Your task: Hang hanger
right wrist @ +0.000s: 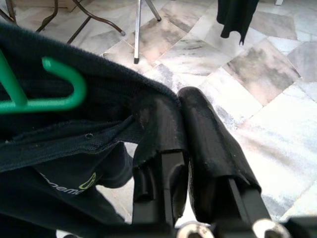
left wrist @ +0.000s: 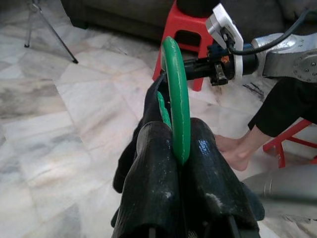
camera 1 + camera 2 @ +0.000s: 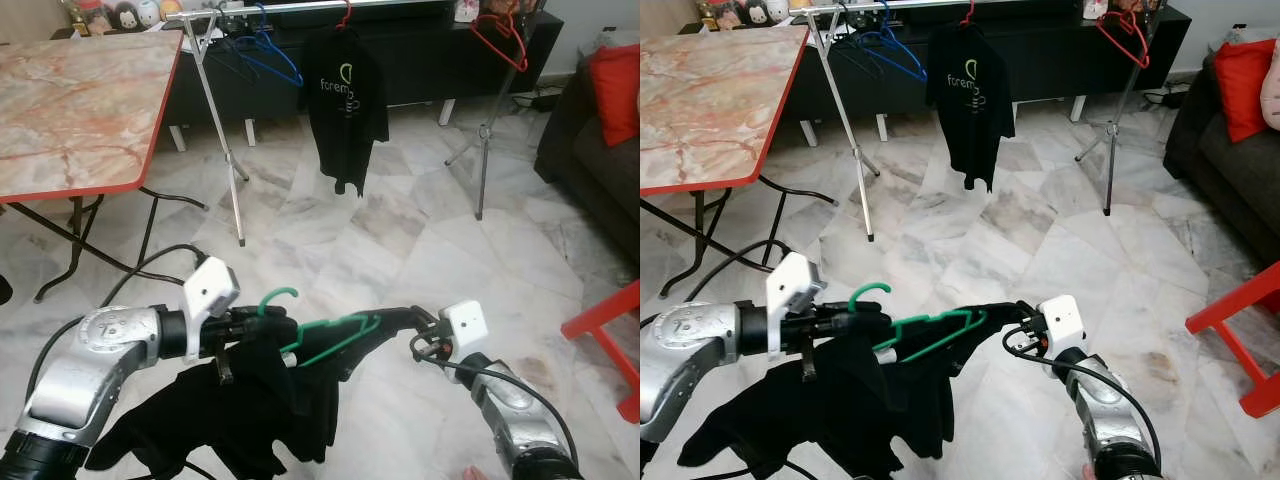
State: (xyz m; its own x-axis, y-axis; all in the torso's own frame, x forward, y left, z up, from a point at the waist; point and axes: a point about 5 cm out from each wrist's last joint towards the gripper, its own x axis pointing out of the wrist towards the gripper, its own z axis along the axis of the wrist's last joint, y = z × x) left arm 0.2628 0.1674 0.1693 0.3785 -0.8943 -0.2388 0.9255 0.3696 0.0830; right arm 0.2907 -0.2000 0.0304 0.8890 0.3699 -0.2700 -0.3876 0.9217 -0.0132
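Note:
A green hanger (image 3: pixel 325 332) carries a black shirt (image 3: pixel 250 405) that droops low in front of me. My left gripper (image 3: pixel 262 326) is shut on the green hanger near its hook (image 2: pixel 177 94). My right gripper (image 3: pixel 392 320) is shut on the black shirt's fabric (image 1: pixel 99 94) at the hanger's other end. Ahead stands a clothes rail (image 3: pixel 300 8) on tripod legs, holding a blue hanger (image 3: pixel 268 52), a red hanger (image 3: pixel 500 40) and another black shirt (image 3: pixel 345 100).
A marble-topped folding table (image 3: pixel 70 110) with a red edge stands at the left. A dark sofa with a red cushion (image 3: pixel 615 90) is at the right, and a red stool (image 3: pixel 612 345) near my right arm. A person's bare foot (image 2: pixel 233 151) rests on the floor.

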